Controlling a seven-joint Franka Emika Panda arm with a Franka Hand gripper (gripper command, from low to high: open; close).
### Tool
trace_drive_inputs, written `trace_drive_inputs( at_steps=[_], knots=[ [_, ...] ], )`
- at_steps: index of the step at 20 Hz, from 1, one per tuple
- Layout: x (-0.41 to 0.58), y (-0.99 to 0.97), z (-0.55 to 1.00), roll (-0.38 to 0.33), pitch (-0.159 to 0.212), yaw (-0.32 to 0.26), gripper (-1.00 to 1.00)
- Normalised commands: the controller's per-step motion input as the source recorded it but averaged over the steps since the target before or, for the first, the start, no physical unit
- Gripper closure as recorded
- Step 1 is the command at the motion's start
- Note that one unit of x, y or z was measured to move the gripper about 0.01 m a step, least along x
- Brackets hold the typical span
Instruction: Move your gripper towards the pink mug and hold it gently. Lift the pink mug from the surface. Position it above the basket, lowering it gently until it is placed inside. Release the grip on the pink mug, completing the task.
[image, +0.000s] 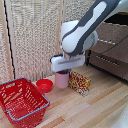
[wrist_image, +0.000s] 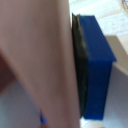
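Observation:
The pink mug (image: 62, 80) hangs above the wooden surface in the middle of the exterior view, directly under the white mount of my gripper (image: 62, 73). The fingers reach down over its rim and are mostly hidden there. In the wrist view the pink mug wall (wrist_image: 35, 60) fills most of the picture and a dark blue fingertip (wrist_image: 95, 65) presses flat against it. The gripper looks shut on the mug. The red mesh basket (image: 10, 100) with its blue-grey rim sits at the exterior view's lower left, apart from the mug.
A low red bowl (image: 44, 85) lies just to the exterior view's left of the mug. A patterned box (image: 79, 82) stands close on the mug's other side. A folding screen (image: 35, 35) and a dark cabinet (image: 112, 50) stand behind.

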Motion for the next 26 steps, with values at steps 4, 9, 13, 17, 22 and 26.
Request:
trace_drive_inputs(
  at_steps=[4,9,13,17,22,26],
  knots=[
    [0.392,0.25,0.82,0.000,0.102,0.000,1.00],
    [0.431,0.41,0.76,0.000,0.104,0.000,1.00],
    [0.439,0.62,0.69,-0.007,0.088,0.001,1.00],
    [0.397,0.82,0.46,-0.028,0.066,0.012,1.00],
    [0.362,0.90,0.32,-0.011,0.043,0.001,1.00],
    [0.344,0.92,0.27,-0.004,0.023,0.000,1.00]
  ],
)
